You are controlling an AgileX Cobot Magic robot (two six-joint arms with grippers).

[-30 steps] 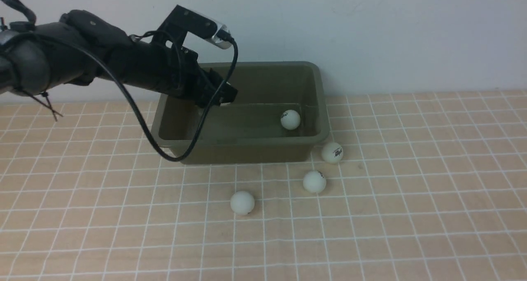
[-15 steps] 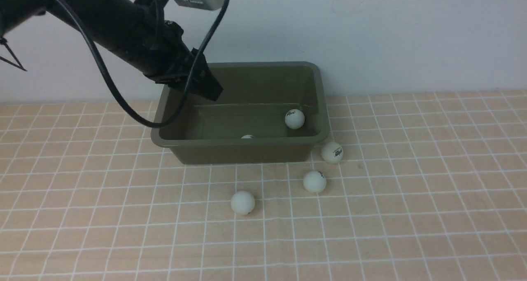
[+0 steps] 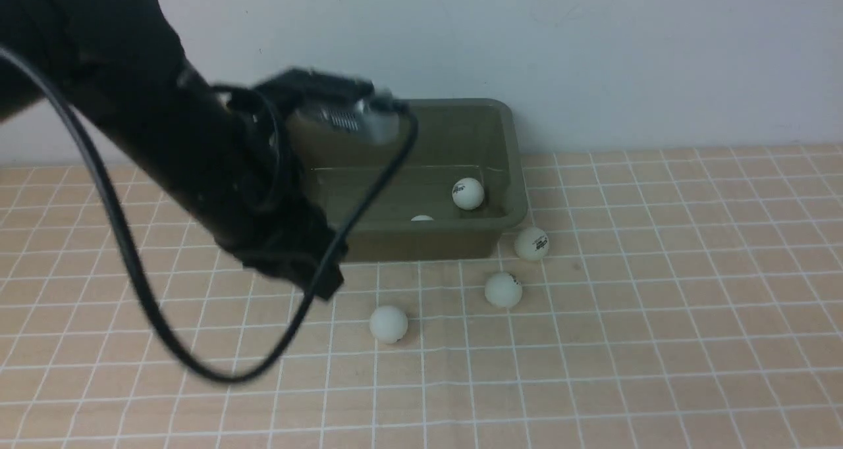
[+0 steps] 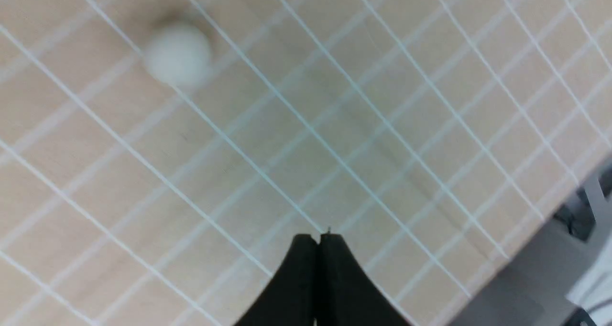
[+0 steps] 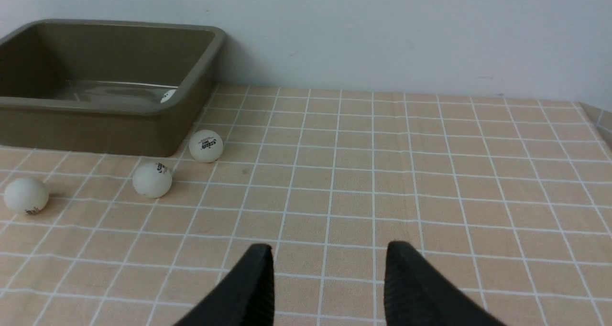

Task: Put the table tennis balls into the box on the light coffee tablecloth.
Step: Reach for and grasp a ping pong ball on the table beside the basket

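Note:
The olive-green box [image 3: 507, 218] stands on the light coffee tablecloth [image 3: 625, 343] by the wall. Two table tennis balls lie inside it: one at its right [image 3: 467, 193], one just showing over the near wall [image 3: 421, 218]. Three balls lie on the cloth in front: [image 3: 531, 243], [image 3: 503, 290], [image 3: 388, 323]. My left gripper [image 3: 327, 286] is shut and empty, well above the cloth, just left of the nearest ball, which shows blurred in the left wrist view [image 4: 178, 53]. My right gripper [image 5: 329, 254] is open and empty, out of the front view; its view shows the box [image 5: 191, 84] and the three loose balls.
A pale wall runs behind the box. My left arm and its black cable [image 3: 132, 264] cover the box's left half in the front view. The table's edge [image 4: 521, 249] shows in the left wrist view.
My left arm has swung from over the box's left side toward me to well above the cloth in front of it, gripper shut. A second ball has appeared inside the box.

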